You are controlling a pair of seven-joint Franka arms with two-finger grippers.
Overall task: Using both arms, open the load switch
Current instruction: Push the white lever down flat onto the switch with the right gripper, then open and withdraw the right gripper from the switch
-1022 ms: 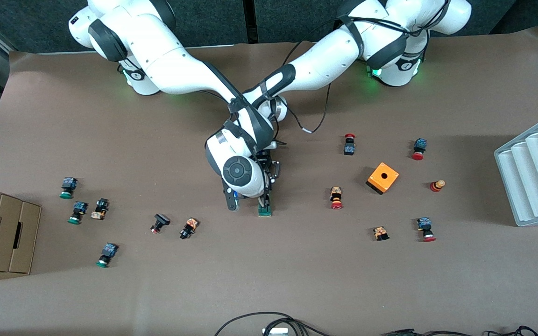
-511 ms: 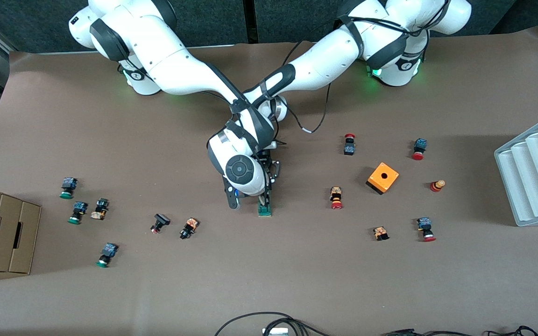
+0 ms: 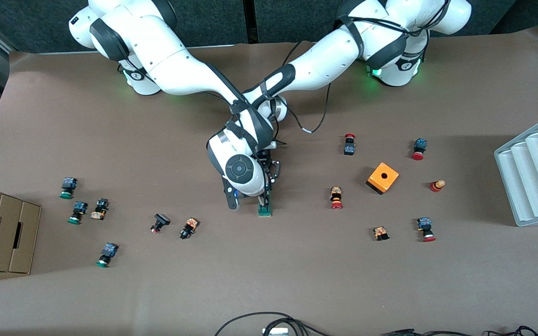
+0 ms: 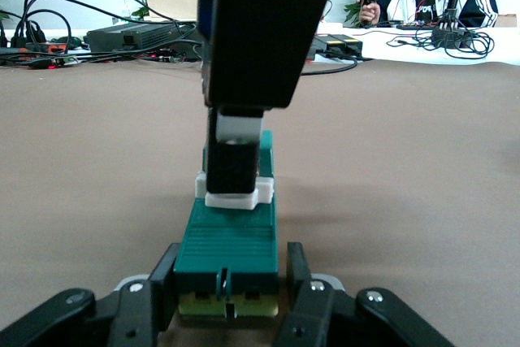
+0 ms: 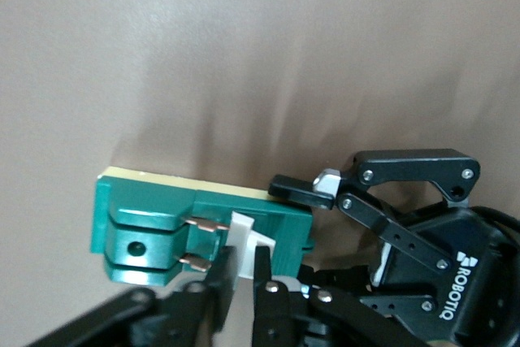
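The load switch (image 3: pixel 264 210) is a narrow dark-green block lying flat mid-table. In the left wrist view my left gripper (image 4: pixel 231 284) is shut on the load switch (image 4: pixel 231 237), one black finger against each long side of its end. My right gripper (image 5: pixel 242 259) comes down from above and is shut on the white piece (image 5: pixel 244 237) that stands up from the load switch (image 5: pixel 154 217). In the front view the right gripper (image 3: pixel 263 198) is at the switch. The left gripper (image 3: pixel 271 170) is mostly hidden under the right arm's wrist.
Small red- and green-capped push buttons (image 3: pixel 336 198) lie scattered toward both ends of the table. An orange cube box (image 3: pixel 383 178) sits toward the left arm's end, with a white ribbed tray (image 3: pixel 537 170) at that edge. A cardboard box (image 3: pixel 0 228) is at the right arm's end.
The right arm's wrist has shifted very slightly over the switch. Both grips and the switch's place look the same.
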